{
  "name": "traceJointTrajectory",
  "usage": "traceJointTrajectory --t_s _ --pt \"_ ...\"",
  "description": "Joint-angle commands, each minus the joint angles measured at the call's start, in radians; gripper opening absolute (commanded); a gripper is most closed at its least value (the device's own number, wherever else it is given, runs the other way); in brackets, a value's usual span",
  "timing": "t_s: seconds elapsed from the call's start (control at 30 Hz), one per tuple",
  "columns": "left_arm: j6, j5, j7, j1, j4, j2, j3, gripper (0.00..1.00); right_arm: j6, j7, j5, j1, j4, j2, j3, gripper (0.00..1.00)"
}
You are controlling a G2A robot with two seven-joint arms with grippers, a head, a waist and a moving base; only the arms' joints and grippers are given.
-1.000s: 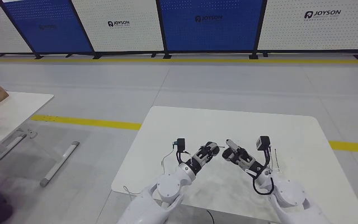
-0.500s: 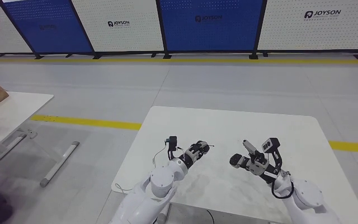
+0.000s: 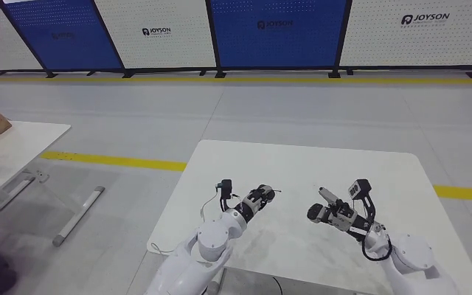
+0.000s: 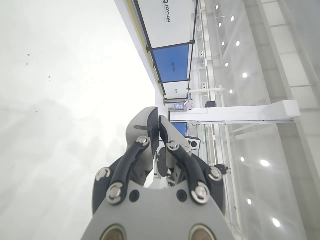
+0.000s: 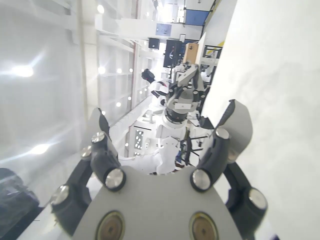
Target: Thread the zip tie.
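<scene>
Above the white table (image 3: pixel 295 158), my left gripper (image 4: pixel 158 118) pinches the thin black zip tie (image 4: pixel 140 127) between closed fingertips, while my right gripper (image 3: pixel 318 204), at its three o'clock, hangs with fingers spread wide apart.

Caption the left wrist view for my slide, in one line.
Left claw shut on a thin black zip tie, one end poking out past a fingertip, over the white table.
</scene>
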Motion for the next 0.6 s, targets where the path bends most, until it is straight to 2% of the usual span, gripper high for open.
traceJointTrajectory --t_s 0.0,0.1,0.23,0.5,0.57 --pt "0.01 -0.02 -0.044 0.005 -0.005 0.004 -0.011 0.0 0.025 0.062 -0.011 -0.013 -0.025 0.014 0.05 1.0" --pt "0.038 -0.036 -0.144 0.009 -0.013 0.015 -0.046 0.0 0.074 0.133 -0.04 -0.049 -0.085 0.037 0.135 1.0" --pt "0.052 -0.016 -0.223 0.02 -0.026 0.025 -0.057 0.0 0.175 0.284 -0.115 -0.06 -0.127 0.059 0.167 1.0" --pt "0.052 -0.016 -0.223 0.02 -0.026 0.025 -0.057 0.0 0.175 0.284 -0.115 -0.06 -0.127 0.059 0.167 1.0" --pt "0.045 -0.007 -0.218 0.018 -0.012 0.025 -0.052 0.0 0.175 0.284 -0.115 -0.06 -0.127 0.059 0.167 1.0"
